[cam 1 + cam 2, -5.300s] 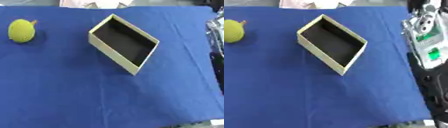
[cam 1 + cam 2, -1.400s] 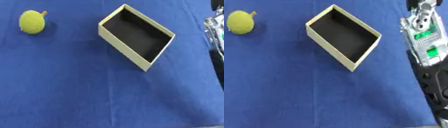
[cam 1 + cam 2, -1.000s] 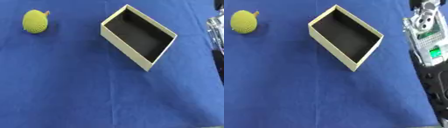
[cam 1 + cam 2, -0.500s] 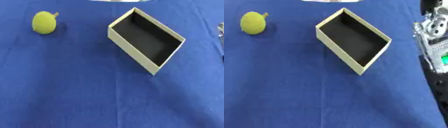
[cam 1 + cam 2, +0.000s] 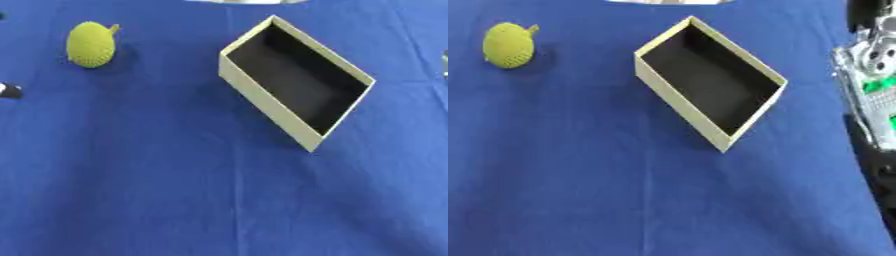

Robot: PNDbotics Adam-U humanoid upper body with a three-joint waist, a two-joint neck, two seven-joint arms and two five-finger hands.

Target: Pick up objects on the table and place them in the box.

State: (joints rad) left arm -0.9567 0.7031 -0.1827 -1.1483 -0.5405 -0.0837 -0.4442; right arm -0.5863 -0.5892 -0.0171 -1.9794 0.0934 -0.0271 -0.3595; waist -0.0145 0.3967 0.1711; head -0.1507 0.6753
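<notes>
A yellow-green knobbly fruit point(image 5: 90, 44) with a short stem lies on the blue cloth at the far left. Right of it, and apart from it, stands a beige box point(image 5: 262, 100), turned diagonally, with a black inside that holds nothing. A silver part of my right arm or hand point(image 5: 872, 92) with green pieces shows at the right edge of the right eye view, well away from the box. Its fingers cannot be made out. My left hand shows only its tip, at the left edge of the left eye view.
The blue cloth point(image 5: 175, 190) covers the whole table. The small black and white tip of my left hand pokes in at the left edge, below the fruit. A pale strip point(image 5: 671, 1) lies at the far edge.
The whole picture has shifted right, so the camera has moved. The fruit and the box keep their places relative to each other. The tip of my left hand at the left edge has come into view.
</notes>
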